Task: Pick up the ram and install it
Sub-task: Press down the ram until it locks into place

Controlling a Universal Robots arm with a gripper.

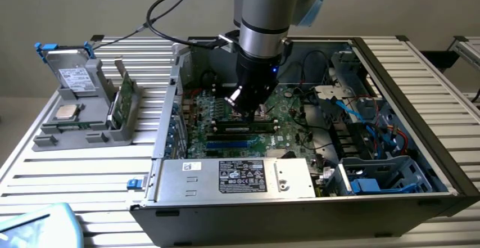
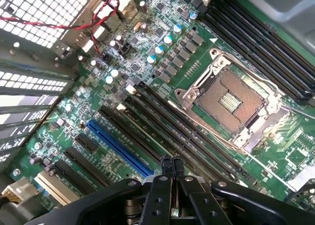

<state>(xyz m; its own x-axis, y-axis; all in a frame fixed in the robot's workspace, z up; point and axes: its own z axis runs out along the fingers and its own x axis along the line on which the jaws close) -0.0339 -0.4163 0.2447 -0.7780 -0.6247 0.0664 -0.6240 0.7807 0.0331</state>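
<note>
Green and black, the ram (image 1: 241, 127) is lying along one of the long black slots (image 2: 187, 131), as far as I can tell, right under the gripper (image 1: 243, 111). The gripper (image 2: 171, 162) is squeezing its two fingers tight together, and nothing is sitting between them. It is hanging low inside the big computer case (image 1: 300, 214), just above the ram. I think things could be going wrong here. If the gripper is pushing at a slant, the ram could be tipping in its slot and not clicking in at both ends. If it is pushing too hard, the motherboard (image 2: 147, 48) could be bending. The open silver socket (image 2: 231, 102) is sitting near the slots, so a slip could be bumping it. The case is holding the motherboard, a grey metal box with a label (image 1: 232, 177), and blue and red wires. Outside the case, on the exterior view's left, a grey holder (image 1: 75, 132) is keeping a flat silver chip (image 1: 67, 111), a drive (image 1: 75, 79) and another green board (image 1: 120, 99) standing up.
</note>
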